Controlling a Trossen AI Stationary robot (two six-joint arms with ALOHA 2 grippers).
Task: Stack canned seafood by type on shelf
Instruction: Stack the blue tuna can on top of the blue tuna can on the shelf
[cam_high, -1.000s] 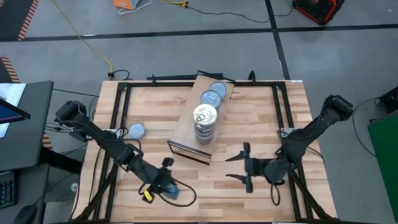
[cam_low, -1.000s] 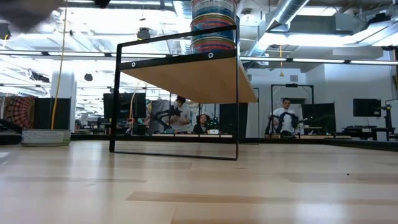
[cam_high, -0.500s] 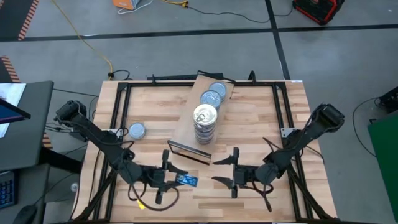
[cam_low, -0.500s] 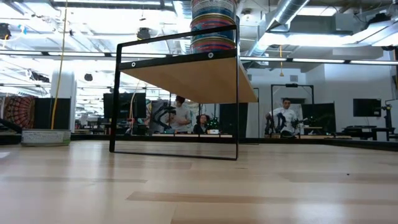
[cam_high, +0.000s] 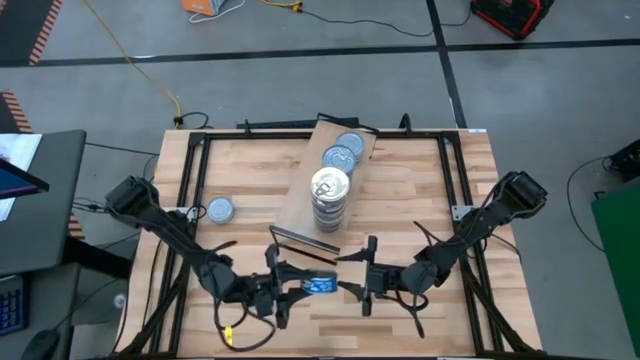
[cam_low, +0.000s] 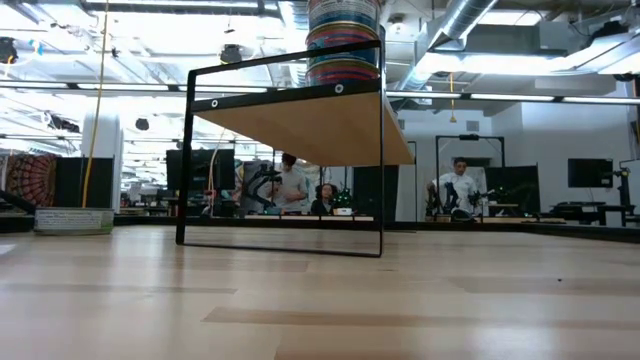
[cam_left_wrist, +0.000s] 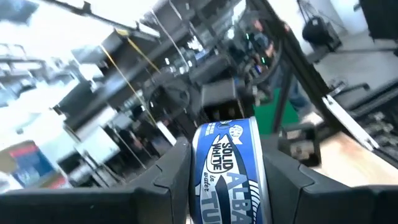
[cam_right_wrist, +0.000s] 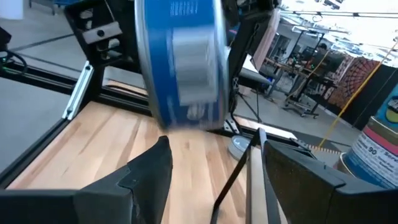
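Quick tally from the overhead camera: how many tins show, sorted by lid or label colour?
Silver-top tins on the shelf: 2
Silver-top tin on the table: 1
Gold-top tin crowning the stack: 1
Blue-label tin in the left gripper: 1
Total: 5, stack's lower tins uncounted

— What do you have on the shelf (cam_high: 300, 200)?
— Your light-wood board sits angled mid-table. A tall stack of tins (cam_high: 329, 200) with a gold pull-tab lid on top stands near its front; two silver-topped tins (cam_high: 343, 152) lie behind it at the far end.
— Any strays?
— One silver-topped tin (cam_high: 219, 210) flat on the tabletop, well left of the shelf. A blue tin (cam_high: 320, 285) is held on edge off the table, in front of the shelf, label reading "SOLID WHITE".
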